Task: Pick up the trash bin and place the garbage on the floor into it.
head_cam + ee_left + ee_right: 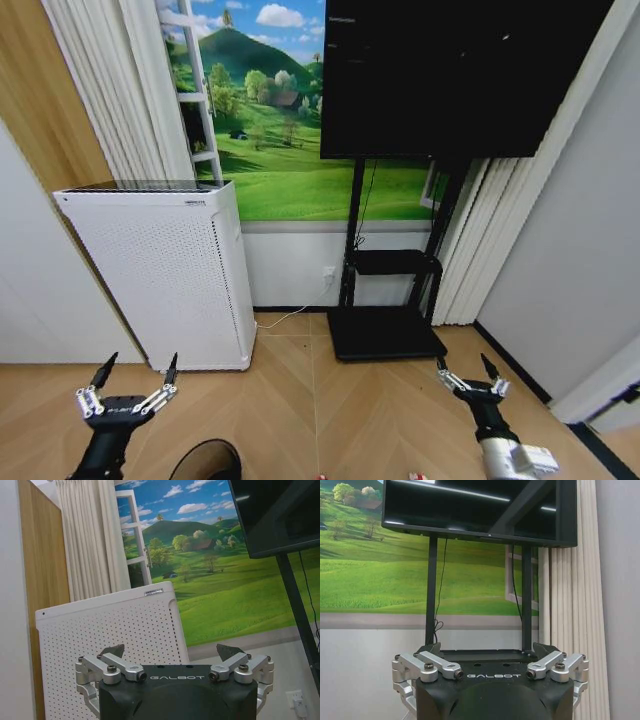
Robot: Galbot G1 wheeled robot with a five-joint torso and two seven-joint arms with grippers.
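The trash bin (pixel 206 460) shows as a dark round rim at the bottom edge of the head view, just right of my left arm. Two small red bits of garbage (pixel 418 476) peek in at the bottom edge on the parquet floor (pixel 300 400); I cannot tell which pieces they are. My left gripper (pixel 141 362) hangs open above the floor, in front of the white appliance, and holds nothing (pixel 172 652). My right gripper (pixel 463 368) is open too, low on the right near the TV stand, and it is empty (pixel 488 649).
A tall white perforated appliance (pixel 160 270) stands at the left against the wall. A black TV (pixel 450 70) on a black stand (pixel 385 335) takes up the middle right. A dark strip (pixel 520 365) runs along the right wall. Curtains hang on both sides.
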